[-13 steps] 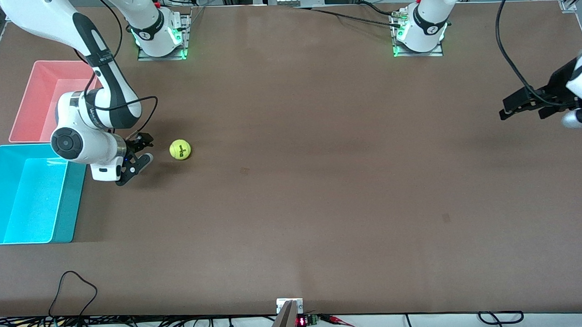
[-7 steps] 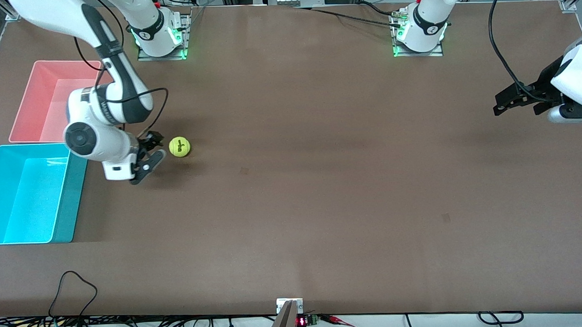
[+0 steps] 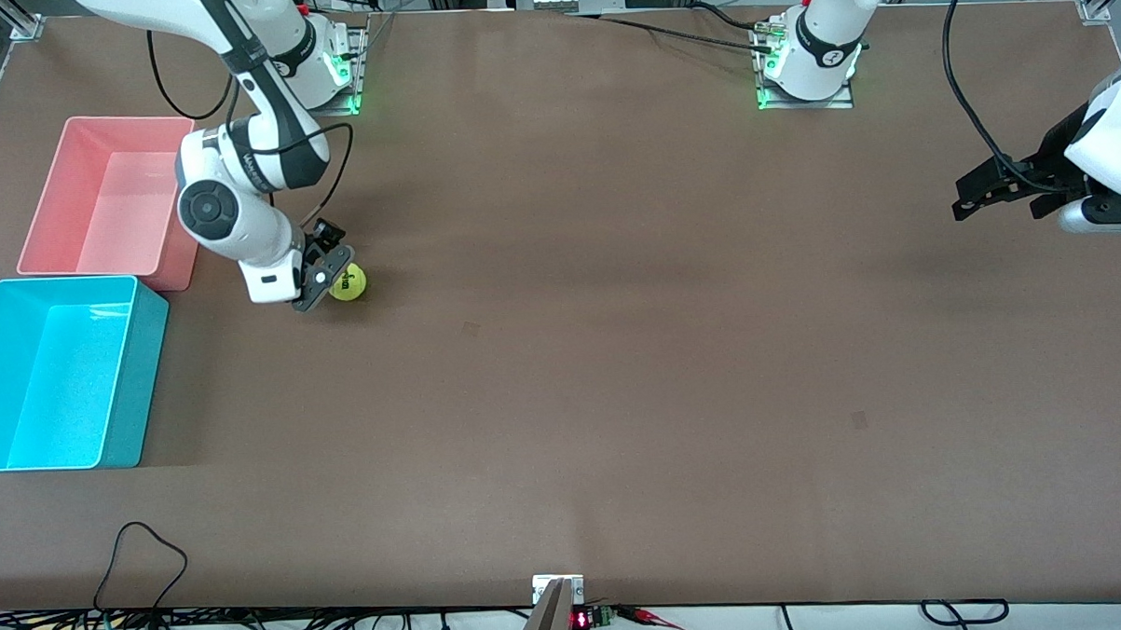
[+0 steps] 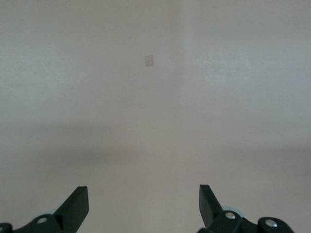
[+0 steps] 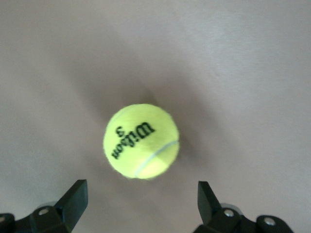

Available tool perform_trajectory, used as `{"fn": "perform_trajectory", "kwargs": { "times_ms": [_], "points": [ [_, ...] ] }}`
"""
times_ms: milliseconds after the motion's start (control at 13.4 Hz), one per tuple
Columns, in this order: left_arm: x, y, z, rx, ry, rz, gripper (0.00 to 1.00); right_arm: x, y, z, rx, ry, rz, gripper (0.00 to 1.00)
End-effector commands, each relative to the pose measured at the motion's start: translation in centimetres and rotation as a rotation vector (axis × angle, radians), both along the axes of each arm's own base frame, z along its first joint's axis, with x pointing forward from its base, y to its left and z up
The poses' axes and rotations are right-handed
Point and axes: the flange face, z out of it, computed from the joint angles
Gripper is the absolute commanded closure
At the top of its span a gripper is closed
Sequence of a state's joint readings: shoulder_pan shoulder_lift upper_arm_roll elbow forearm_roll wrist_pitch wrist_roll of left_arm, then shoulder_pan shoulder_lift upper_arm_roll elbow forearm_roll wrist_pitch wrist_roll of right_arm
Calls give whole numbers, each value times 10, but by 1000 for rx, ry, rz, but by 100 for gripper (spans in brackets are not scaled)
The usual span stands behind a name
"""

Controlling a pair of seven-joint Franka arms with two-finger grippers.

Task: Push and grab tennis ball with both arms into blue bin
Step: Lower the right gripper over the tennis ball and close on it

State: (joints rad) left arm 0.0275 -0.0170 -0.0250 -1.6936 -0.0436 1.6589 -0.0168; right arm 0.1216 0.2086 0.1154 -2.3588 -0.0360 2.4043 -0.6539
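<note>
The yellow-green tennis ball (image 3: 348,282) lies on the brown table near the right arm's end. My right gripper (image 3: 324,264) is open and hangs just over the ball, partly covering it. In the right wrist view the ball (image 5: 141,141) with its dark logo sits ahead of the right gripper (image 5: 141,200), its fingers apart and clear of it. The blue bin (image 3: 54,375) stands at the right arm's end of the table, nearer the front camera than the ball. My left gripper (image 3: 976,191) is open over bare table at the left arm's end; the left wrist view (image 4: 144,201) shows only tabletop.
A pink bin (image 3: 109,196) stands beside the blue bin, farther from the front camera. The right arm's elbow and wrist hang over the table between the pink bin and the ball. Cables lie along the table's front edge (image 3: 140,553).
My right gripper has swung from beside the blue bin toward the ball and now hangs over it. The ball has stayed in place. The left gripper has shifted slightly.
</note>
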Motion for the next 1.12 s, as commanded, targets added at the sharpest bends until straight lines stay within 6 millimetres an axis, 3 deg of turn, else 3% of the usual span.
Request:
{"fn": "perform_trajectory", "kwargs": {
  "times_ms": [0,299,1045],
  "points": [
    [-5,-1,6,20,4,7,0,-20,3,-3,20,-46,28,0],
    [-4,-6,6,20,0,-3,0,-22,13,-16,35,-78,58,0],
    [-1,-3,1,21,4,1,0,-18,18,-47,64,-115,95,0]
  ]
}}
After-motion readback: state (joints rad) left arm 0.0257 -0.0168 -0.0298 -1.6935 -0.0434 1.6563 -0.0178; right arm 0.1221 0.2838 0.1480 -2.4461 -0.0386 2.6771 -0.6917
